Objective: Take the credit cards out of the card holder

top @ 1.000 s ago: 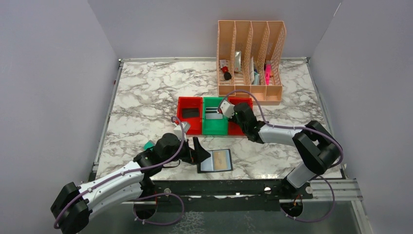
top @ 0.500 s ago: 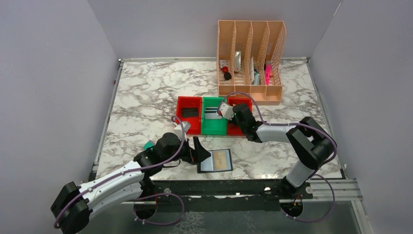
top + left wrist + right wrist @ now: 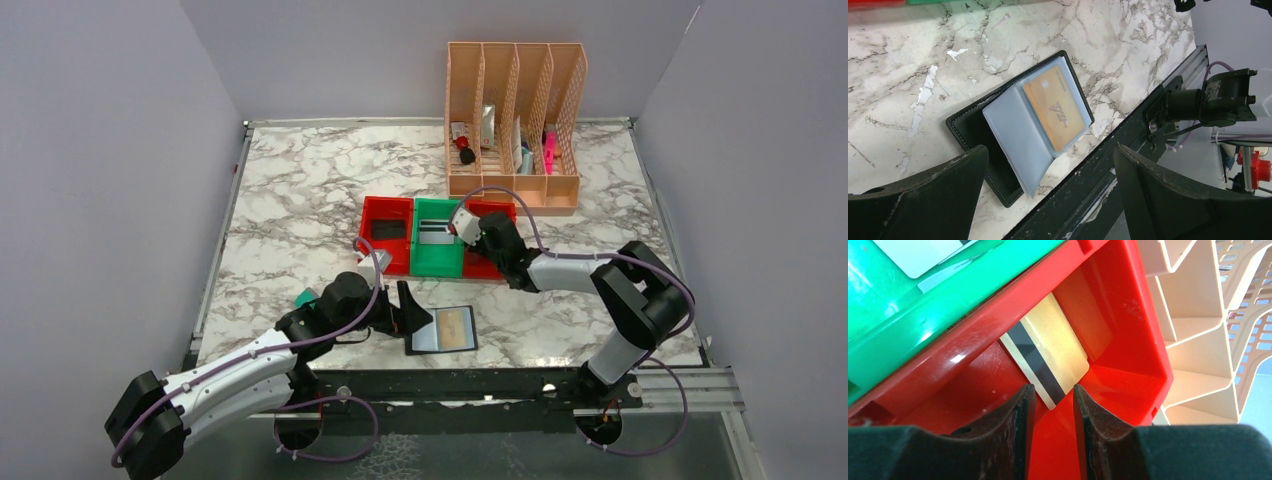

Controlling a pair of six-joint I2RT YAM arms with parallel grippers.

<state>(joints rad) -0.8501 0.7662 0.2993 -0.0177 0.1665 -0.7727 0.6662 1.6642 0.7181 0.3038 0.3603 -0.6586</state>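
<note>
Now: right gripper [image 3: 1053, 395] narrowly parted, holding nothing; gold card [image 3: 1048, 355] loose in red bin [image 3: 1128, 315] just past tips, judged deposited. Left gripper [image 3: 1050, 150] wide over open card holder [image 3: 973, 130]; orange card [image 3: 1055, 107] sleeved below, likely next.
</note>
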